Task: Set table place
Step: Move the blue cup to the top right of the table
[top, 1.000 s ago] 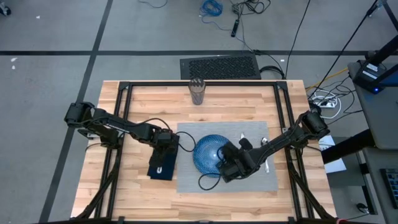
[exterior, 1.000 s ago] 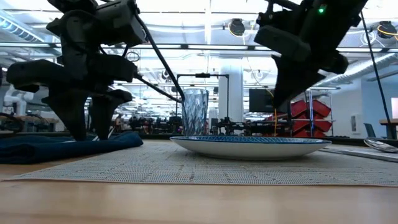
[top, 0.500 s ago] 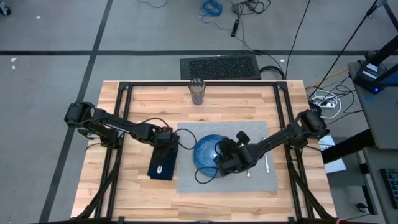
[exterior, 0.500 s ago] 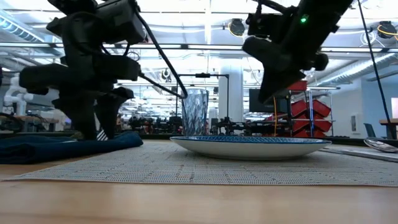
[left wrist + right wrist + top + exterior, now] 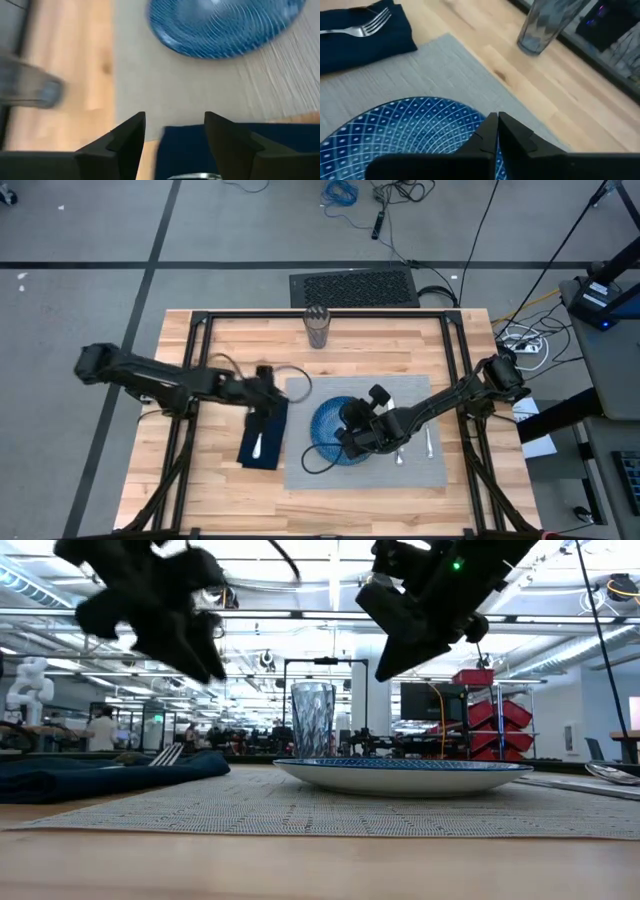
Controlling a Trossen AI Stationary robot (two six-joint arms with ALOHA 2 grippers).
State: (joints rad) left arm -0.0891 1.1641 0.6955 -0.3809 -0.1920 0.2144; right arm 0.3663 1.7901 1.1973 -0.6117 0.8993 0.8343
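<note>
The grey placemat [image 5: 365, 470] lies on the wooden table [image 5: 200, 490] with the round blue plate [image 5: 325, 425] on its left part. A navy napkin [image 5: 265, 435] lies along the mat's left edge, and a fork [image 5: 256, 445] rests flat on it. My left gripper [image 5: 270, 392] hangs open above the napkin's far end, with nothing between its fingers [image 5: 175, 120]. My right gripper [image 5: 345, 438] is shut and hovers over the plate [image 5: 410, 135], clear of it in the low view [image 5: 385, 665].
A ribbed glass [image 5: 318, 328] stands upright near the table's far edge. Two more pieces of cutlery [image 5: 428, 442] lie on the mat to the right of the plate, partly under my right arm. Black frame rails [image 5: 330, 315] run round the tabletop.
My left gripper has risen off the napkin and moved toward the table's far edge, tipping up from steeply downward; the fork stays lying on the napkin. My right gripper, still shut, has moved toward the table's left over the plate and turned about its wrist.
</note>
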